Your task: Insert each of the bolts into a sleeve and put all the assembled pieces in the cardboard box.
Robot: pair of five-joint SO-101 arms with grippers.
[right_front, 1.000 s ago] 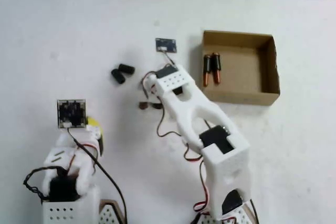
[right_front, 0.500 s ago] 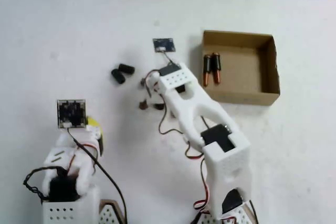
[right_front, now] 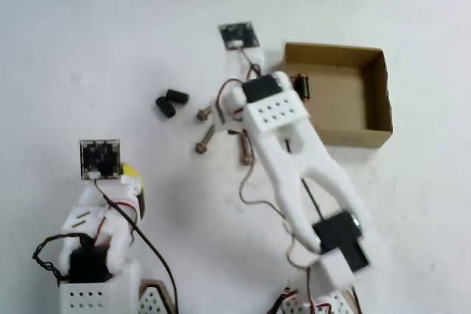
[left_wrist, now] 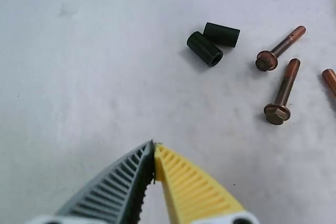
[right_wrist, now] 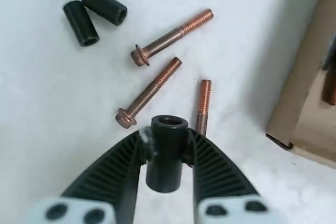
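A white counter (right_front: 88, 34) carries the parts, with the open cardboard box (right_front: 335, 136) standing toward its right side. The right pincer (right_wrist: 167, 134) is clamped on a black sleeve (right_wrist: 167, 156), held upright between the two dark fingers with its open bore facing up, above the counter just beside the bolts. Three copper bolts (right_wrist: 170, 38) (right_wrist: 149, 93) (right_wrist: 203, 106) lie loose on the counter between the box and two more sleeves (right_wrist: 80, 22) (right_wrist: 105, 4), which rest side by side and touching. Inside the box a dark and copper piece (right_front: 303, 86) shows at the edge of the right arm, mostly hidden. The left pincer (left_wrist: 153, 146) sits with its grey and yellow fingers pressed together on nothing, well apart from the sleeves and bolts.
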